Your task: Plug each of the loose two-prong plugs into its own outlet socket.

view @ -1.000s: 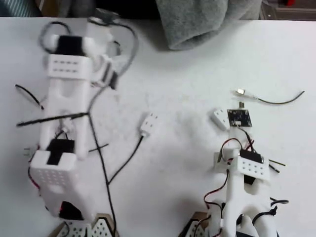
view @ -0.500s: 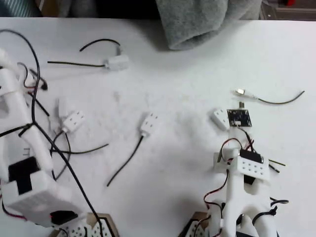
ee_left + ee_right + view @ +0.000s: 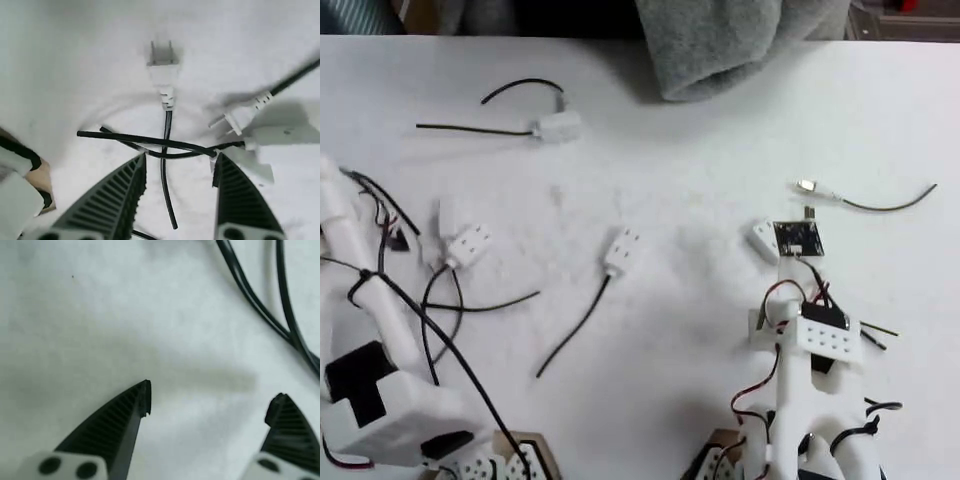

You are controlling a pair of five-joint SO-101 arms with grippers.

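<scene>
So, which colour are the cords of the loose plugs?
Black. The cords show best in the left wrist view, against the white plugs.

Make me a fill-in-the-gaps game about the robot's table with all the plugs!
The left pincer is ___ over the white table. The white two-prong plastic plug lying in front of it has a ___ cord. The crumpled cloth at the table's far edge is ___.
Missing words: open, black, grey.

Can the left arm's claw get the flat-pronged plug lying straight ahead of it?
Probably yes. The left gripper is open, and the flat-pronged plug lies uncovered ahead of it; only thin black cables cross between them.
</scene>
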